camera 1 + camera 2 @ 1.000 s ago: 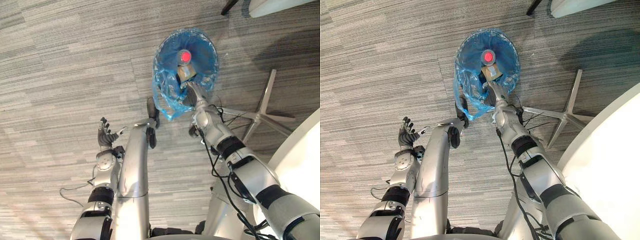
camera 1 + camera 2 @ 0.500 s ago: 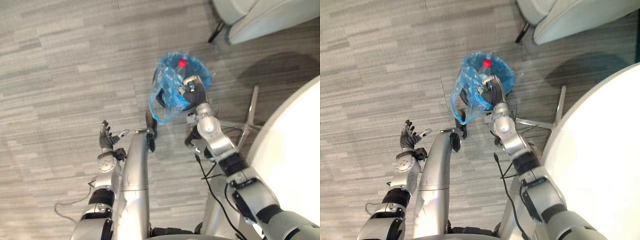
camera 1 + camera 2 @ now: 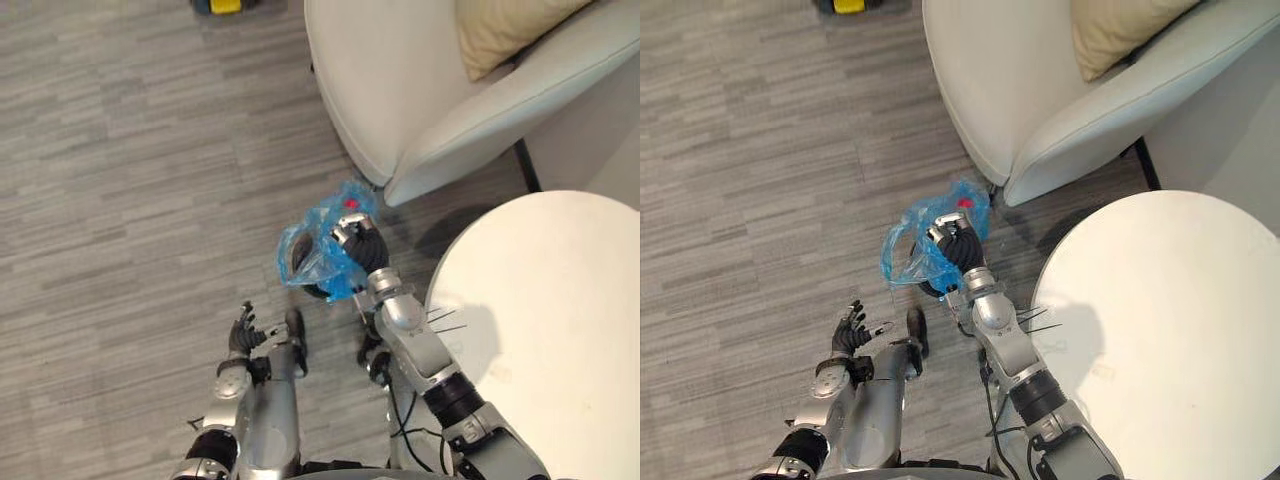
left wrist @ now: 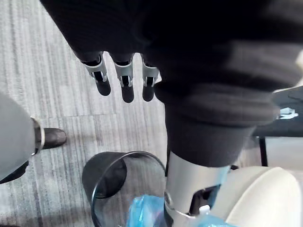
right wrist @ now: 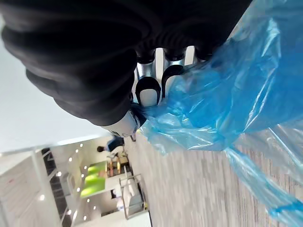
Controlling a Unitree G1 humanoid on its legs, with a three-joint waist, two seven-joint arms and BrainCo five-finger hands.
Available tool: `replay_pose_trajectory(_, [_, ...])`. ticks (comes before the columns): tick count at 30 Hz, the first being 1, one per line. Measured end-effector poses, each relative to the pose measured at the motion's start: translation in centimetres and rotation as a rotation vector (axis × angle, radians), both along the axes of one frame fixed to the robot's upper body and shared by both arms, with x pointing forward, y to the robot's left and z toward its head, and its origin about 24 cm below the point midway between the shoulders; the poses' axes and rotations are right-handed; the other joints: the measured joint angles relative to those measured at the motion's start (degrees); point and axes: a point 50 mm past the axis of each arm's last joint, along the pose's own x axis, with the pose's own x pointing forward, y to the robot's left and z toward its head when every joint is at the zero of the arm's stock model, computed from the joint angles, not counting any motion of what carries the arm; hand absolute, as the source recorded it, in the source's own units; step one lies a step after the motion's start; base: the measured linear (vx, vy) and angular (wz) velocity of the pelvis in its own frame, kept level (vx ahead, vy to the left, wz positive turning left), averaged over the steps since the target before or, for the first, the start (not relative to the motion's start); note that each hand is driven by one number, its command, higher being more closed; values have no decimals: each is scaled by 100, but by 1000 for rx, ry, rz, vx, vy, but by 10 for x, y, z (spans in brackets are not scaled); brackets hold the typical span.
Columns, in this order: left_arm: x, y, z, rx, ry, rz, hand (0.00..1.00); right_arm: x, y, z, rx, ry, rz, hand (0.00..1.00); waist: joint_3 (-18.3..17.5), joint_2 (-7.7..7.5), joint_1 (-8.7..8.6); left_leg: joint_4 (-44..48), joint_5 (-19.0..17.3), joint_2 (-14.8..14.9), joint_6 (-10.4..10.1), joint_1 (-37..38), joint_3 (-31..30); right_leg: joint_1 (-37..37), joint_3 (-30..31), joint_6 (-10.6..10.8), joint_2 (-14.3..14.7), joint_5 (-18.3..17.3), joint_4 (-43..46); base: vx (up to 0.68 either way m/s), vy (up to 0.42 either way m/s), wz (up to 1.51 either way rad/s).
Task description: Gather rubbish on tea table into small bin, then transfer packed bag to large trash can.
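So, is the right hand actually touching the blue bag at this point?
Touching. The right wrist view shows the right hand curled into the bunched plastic of the blue bag. In the left eye view the bag hangs from that hand.

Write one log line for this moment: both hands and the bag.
right hand: shut on blue bag | left hand: open | blue bag: at black bin

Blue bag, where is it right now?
The blue bag hangs from the right hand's curled fingers, mid-frame in the eye views, beside the small black bin, between the white armchair and the round white table.
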Motion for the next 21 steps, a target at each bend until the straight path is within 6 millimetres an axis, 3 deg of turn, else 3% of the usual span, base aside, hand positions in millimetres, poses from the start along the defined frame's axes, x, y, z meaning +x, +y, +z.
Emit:
replay_pose_trajectory(1, [-3, -11, 7, -21, -45, -16, 0, 3, -3, 5, -13, -33, -3, 100, -147, 60, 148, -603, 373, 79, 0, 104, 2, 135, 1, -341, 254, -69, -596, -147, -134, -15])
replay_pose_trajectory(2, [-2, -14, 9, -28, -57, -20, 0, 3, -3, 6, -14, -40, -5, 100, -151, 68, 144, -680, 434, 68, -12, 119, -6, 135, -1, -374, 250, -50, -620, -205, -120, 5])
replay_pose_trajectory(4, [3, -32, 23, -73, -132, -45, 0, 8, -12, 9, -35, -61, -23, 100, -248, 221, 209, -1222, 822, 12, -130, 233, -206, 167, -177, -471, 309, 164, -910, -162, -52, 34])
replay_pose_trajectory(6, [5, -47, 46, -110, -246, -74, 0, 15, -19, 19, -73, -105, -43, 100, -419, 458, 214, -1994, 1134, 57, -349, 366, -337, 191, -508, -660, 448, 412, -1103, -159, -86, 46])
replay_pose_trajectory(7, [8, -49, 53, -113, -279, -85, 0, 17, -22, 22, -79, -116, -52, 100, -459, 498, 213, -2120, 1021, 70, -433, 402, -282, 233, -636, -720, 392, 499, -1217, -140, -16, 83])
replay_pose_trajectory(8, [14, -53, 67, -110, -342, -112, 0, 22, -28, 27, -81, -135, -73, 100, -466, 498, 180, -1985, 640, 22, -429, 342, -112, 367, -837, -773, 243, 657, -1489, -147, 30, 92])
replay_pose_trajectory(9, [22, -56, 79, -95, -401, -132, 0, 26, -32, 34, -80, -154, -92, 100, -496, 451, 159, -1321, 592, -32, -322, 277, 107, 400, -946, -800, 10, 729, -1527, -171, 34, 88])
replay_pose_trajectory(10, [23, -56, 82, -88, -417, -136, 0, 28, -32, 37, -80, -162, -92, 100, -527, 459, 134, -1006, 549, -45, -257, 314, 197, 427, -975, -779, -76, 763, -1555, -172, 40, 62])
replay_pose_trajectory(11, [26, -54, 85, -54, -432, -152, 0, 28, -29, 41, -79, -176, -80, 100, -579, 503, 31, -494, 346, 4, -27, 585, 375, 557, -1035, -715, -199, 844, -1661, -125, 55, 43])
replay_pose_trajectory(12, [28, -54, 87, -27, -443, -166, 0, 28, -26, 42, -84, -180, -64, 100, -648, 548, -25, -377, 108, 99, 31, 990, 445, 673, -1076, -661, -248, 918, -1751, -92, 68, 40])
replay_pose_trajectory(14, [34, -57, 94, 0, -471, -181, 0, 26, -19, 42, -92, -184, -25, 100, -824, 616, -85, -822, -179, 152, -125, 1531, 503, 704, -1137, -587, -240, 1048, -1952, -96, 138, 25])
replay_pose_trajectory(15, [42, -65, 99, 21, -495, -217, 0, 25, -17, 42, -92, -187, -8, 100, -884, 647, -96, -1449, -88, 119, -296, 1801, 519, 727, -1181, -471, -219, 1164, -2123, -125, 220, 25])
replay_pose_trajectory(16, [47, -69, 101, 40, -500, -243, 0, 25, -15, 42, -85, -177, 0, 100, -906, 603, -95, -1643, 82, 55, -289, 1845, 513, 770, -1210, -408, -243, 1265, -2265, -115, 220, 27])
replay_pose_trajectory(18, [55, -84, 102, 100, -499, -322, 0, 20, 3, 41, -56, -153, 62, 100, -1062, 464, -122, -2125, 362, -97, -203, 1962, 475, 1042, -1323, -328, -182, 1857, -3021, -81, 183, 21])
replay_pose_trajectory(21, [57, -91, 98, 159, -473, -366, 0, 12, 24, 46, -37, -167, 155, 100, -1161, 384, -147, -2404, 507, -235, -128, 2134, 477, 1332, -1351, -262, -153, 2214, -3573, -39, 133, 4])
